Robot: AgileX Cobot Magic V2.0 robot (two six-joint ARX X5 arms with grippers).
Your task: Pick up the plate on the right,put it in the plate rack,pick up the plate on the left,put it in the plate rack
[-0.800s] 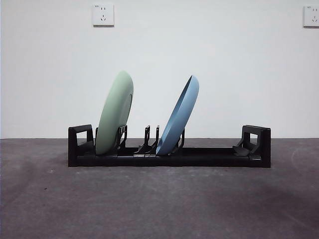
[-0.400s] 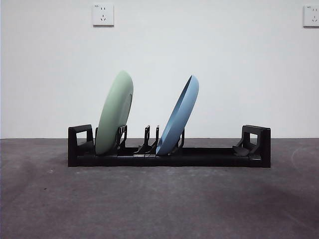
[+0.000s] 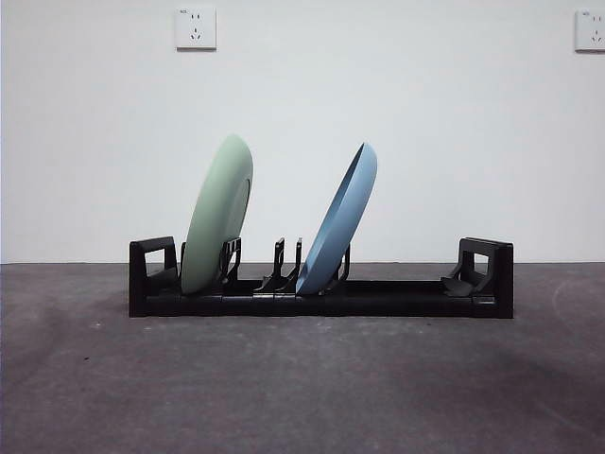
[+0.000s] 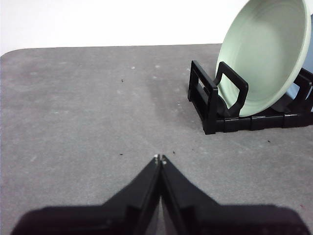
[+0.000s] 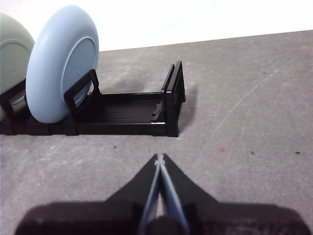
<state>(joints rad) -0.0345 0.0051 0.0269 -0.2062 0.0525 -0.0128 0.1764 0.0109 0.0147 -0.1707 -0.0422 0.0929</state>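
the plate rack stands on the grey table, both plates seated in it. the green plate sits in the slots at one end, leaning on its edge against a prong. the blue plate sits near the middle of the rack, tilted the same way, well apart from the green one. the far section of the rack beside the blue plate holds nothing.

across the last second of the front view nothing has shifted: both plates hold the same lean and the rack has not moved. no arm shows in that view.

the left gripper is pulled back over bare table, jaws pressed together, holding nothing; the green plate and rack end lie ahead of it, apart. the right gripper is likewise closed tip to tip and empty, short of the rack's other end, with the blue plate beyond.

judgement: both placements appear complete and settled; no plate remains on the table. risk is low, as each plate rests against a prong.
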